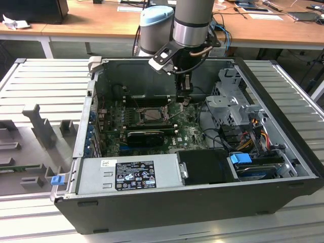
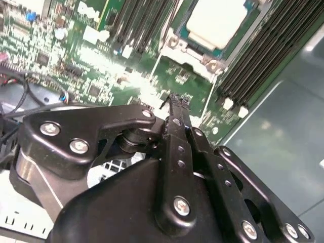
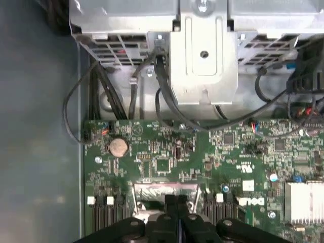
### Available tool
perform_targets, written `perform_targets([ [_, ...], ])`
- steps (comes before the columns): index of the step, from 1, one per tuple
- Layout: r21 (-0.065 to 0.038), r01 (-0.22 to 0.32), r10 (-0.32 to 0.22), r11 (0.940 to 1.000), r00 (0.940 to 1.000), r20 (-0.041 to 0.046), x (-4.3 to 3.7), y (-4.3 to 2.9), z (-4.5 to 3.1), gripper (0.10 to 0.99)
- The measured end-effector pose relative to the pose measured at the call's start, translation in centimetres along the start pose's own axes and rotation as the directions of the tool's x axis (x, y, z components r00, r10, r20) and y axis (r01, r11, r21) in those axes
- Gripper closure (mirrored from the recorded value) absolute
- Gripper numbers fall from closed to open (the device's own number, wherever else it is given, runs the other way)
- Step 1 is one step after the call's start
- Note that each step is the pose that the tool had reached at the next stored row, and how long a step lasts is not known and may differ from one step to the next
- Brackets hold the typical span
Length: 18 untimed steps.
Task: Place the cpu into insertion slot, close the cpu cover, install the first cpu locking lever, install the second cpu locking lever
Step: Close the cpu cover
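The cpu (image 2: 217, 23) shows its pale silver top, lying flat in the insertion slot (image 1: 147, 115) on the green board. The silvery cpu cover (image 2: 195, 50) frames it, down around the chip. A thin wire lever (image 2: 161, 58) runs out from the slot's corner toward my gripper. My gripper (image 2: 174, 101) hangs just above the board beside that corner, on the exterior view's right of the slot. Its black fingers (image 3: 174, 202) are pressed together, shut, with nothing between them. In the exterior view the gripper (image 1: 185, 98) points straight down inside the open case.
Dark memory slots (image 2: 253, 55) flank the socket. A long black card (image 1: 147, 135) lies in front of it, and the power supply (image 1: 129, 172) beyond that. A metal drive cage (image 1: 228, 101) with cables stands on the exterior view's right. The case walls (image 1: 86, 126) enclose everything.
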<state>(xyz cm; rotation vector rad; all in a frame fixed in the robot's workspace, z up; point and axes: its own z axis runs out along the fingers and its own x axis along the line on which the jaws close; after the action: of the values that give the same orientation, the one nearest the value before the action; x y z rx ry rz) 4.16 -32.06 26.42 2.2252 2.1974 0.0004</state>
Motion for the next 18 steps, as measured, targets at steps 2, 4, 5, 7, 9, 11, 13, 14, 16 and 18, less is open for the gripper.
perform_targets([
  [2,0.000,0.000,0.000,1.0000,1.0000,0.0001,0.05,0.70,0.03,0.980],
  [4,0.000,0.000,0.000,1.0000,1.0000,0.0002,0.08,1.44,0.13,0.980],
  [5,0.000,0.000,0.000,1.0000,1.0000,0.0001,0.09,1.73,0.24,0.980],
  [7,0.000,0.000,0.000,1.0000,1.0000,0.0001,0.10,2.31,0.54,0.980],
  [9,0.000,0.000,0.000,1.0000,1.0000,0.0001,0.13,2.84,0.93,0.980],
  [11,0.000,0.000,0.000,1.0000,1.0000,0.0002,0.13,3.13,1.32,0.980],
  [13,0.000,0.000,0.000,1.0000,1.0000,0.0000,0.14,3.13,1.64,0.980],
  [14,0.000,0.000,0.000,1.0000,1.0000,-0.0001,0.14,3.13,1.97,0.980],
  [16,0.003,0.000,0.000,1.0000,1.0000,-0.0008,0.14,3.11,2.17,0.980],
  [18,0.005,0.000,0.000,1.0000,1.0000,-0.0016,0.14,2.84,2.17,0.980],
])
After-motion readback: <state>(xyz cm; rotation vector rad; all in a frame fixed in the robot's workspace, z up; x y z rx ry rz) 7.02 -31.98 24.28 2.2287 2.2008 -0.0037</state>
